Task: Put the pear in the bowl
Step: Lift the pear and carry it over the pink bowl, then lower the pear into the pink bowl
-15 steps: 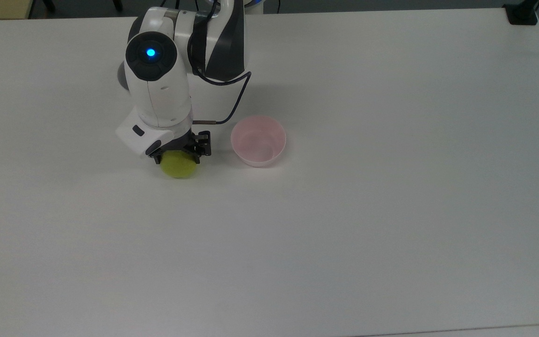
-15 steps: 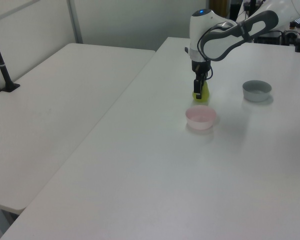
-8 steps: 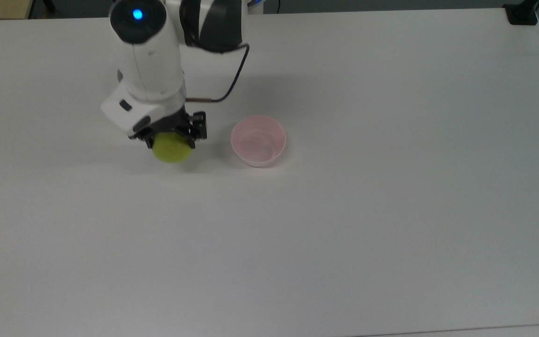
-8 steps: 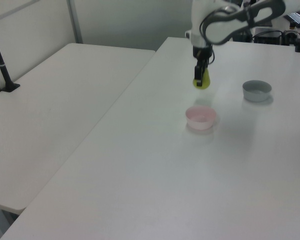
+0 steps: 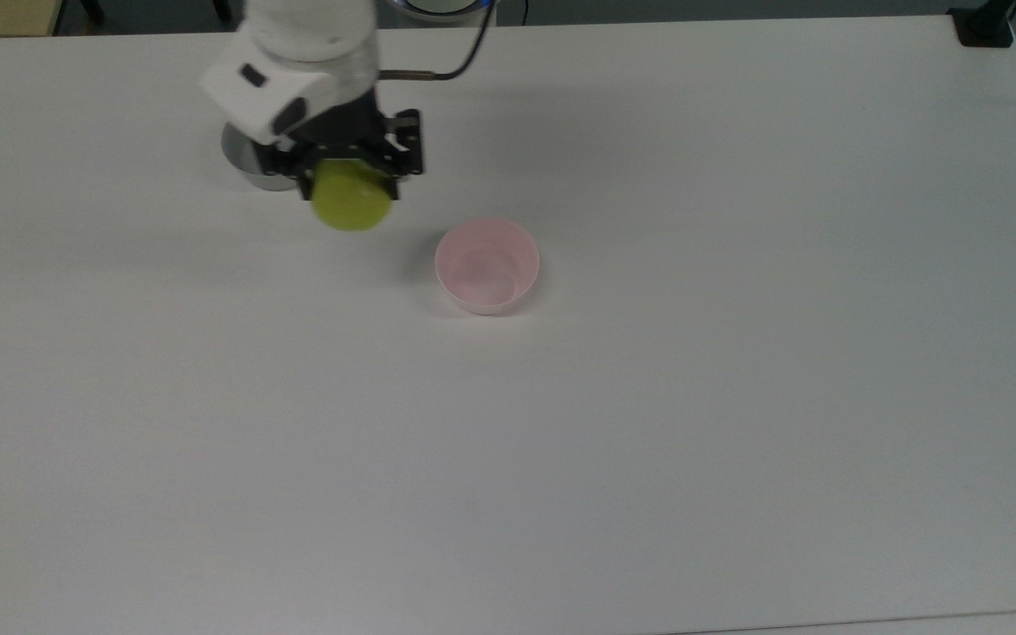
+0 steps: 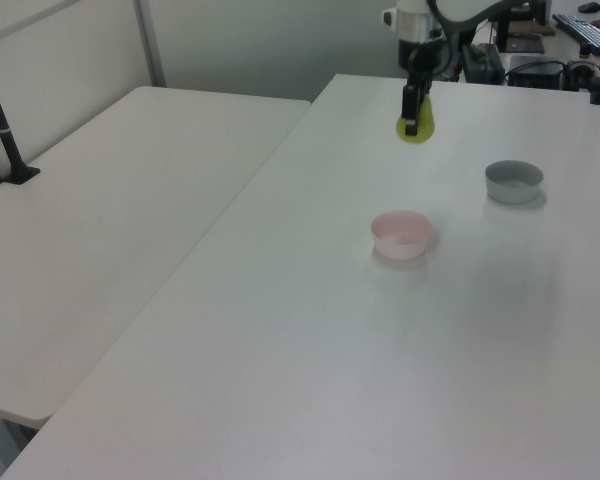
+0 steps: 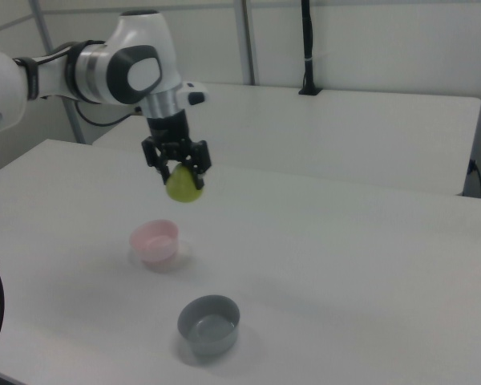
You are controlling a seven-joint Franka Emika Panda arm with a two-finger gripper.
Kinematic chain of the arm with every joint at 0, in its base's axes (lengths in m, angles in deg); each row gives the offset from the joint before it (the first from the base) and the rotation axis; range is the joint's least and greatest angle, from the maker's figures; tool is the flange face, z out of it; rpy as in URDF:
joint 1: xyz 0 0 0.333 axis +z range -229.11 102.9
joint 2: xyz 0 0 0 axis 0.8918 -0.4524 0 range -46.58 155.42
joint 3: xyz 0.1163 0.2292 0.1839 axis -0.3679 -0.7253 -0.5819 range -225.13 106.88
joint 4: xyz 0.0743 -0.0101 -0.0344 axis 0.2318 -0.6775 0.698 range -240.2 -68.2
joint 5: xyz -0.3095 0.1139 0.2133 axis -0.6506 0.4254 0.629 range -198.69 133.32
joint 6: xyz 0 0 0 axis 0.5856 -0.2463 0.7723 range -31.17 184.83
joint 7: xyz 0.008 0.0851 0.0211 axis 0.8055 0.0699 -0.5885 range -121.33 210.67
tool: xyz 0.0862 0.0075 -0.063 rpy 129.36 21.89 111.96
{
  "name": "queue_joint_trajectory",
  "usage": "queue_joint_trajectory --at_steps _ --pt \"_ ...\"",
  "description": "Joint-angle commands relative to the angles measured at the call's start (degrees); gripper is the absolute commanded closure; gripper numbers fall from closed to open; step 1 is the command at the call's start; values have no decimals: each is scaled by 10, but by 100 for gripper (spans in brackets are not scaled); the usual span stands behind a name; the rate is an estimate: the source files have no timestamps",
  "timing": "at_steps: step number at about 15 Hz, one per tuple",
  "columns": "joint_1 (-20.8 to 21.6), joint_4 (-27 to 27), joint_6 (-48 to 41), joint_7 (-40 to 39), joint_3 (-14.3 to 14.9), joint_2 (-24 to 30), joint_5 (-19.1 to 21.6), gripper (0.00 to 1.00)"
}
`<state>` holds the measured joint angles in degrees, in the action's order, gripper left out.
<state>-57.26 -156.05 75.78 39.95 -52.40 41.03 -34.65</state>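
My gripper (image 5: 347, 172) (image 6: 412, 108) (image 7: 178, 164) is shut on the yellow-green pear (image 5: 351, 202) (image 6: 418, 126) (image 7: 183, 186), holding it well above the white table. The pale pink bowl (image 5: 487, 265) (image 6: 401, 233) (image 7: 155, 240) stands empty on the table, to the right of and below the pear in the top view. In the right view the pear hangs above and slightly right of the bowl. The pear's stem is hidden between the fingers.
A grey round bowl (image 5: 248, 163) (image 6: 513, 180) (image 7: 209, 323) sits on the table, partly covered by the arm in the top view. A second white table (image 6: 110, 200) adjoins on the left view's left. A black pole (image 7: 307, 48) stands at the back.
The gripper has risen with the pear off the table and shifted toward the top view's upper edge. The bowls have not moved.
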Motion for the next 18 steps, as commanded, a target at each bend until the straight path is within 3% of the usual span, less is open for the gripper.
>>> queue_joint_trajectory --at_steps 1,5,12,18 --pt "71 -22 0 61 5 4 -2 63" --pt "114 -53 29 68 4 -9 -1 59" --pt "121 -147 181 74 3 -14 0 60" --pt "120 -149 206 74 3 -45 4 57"
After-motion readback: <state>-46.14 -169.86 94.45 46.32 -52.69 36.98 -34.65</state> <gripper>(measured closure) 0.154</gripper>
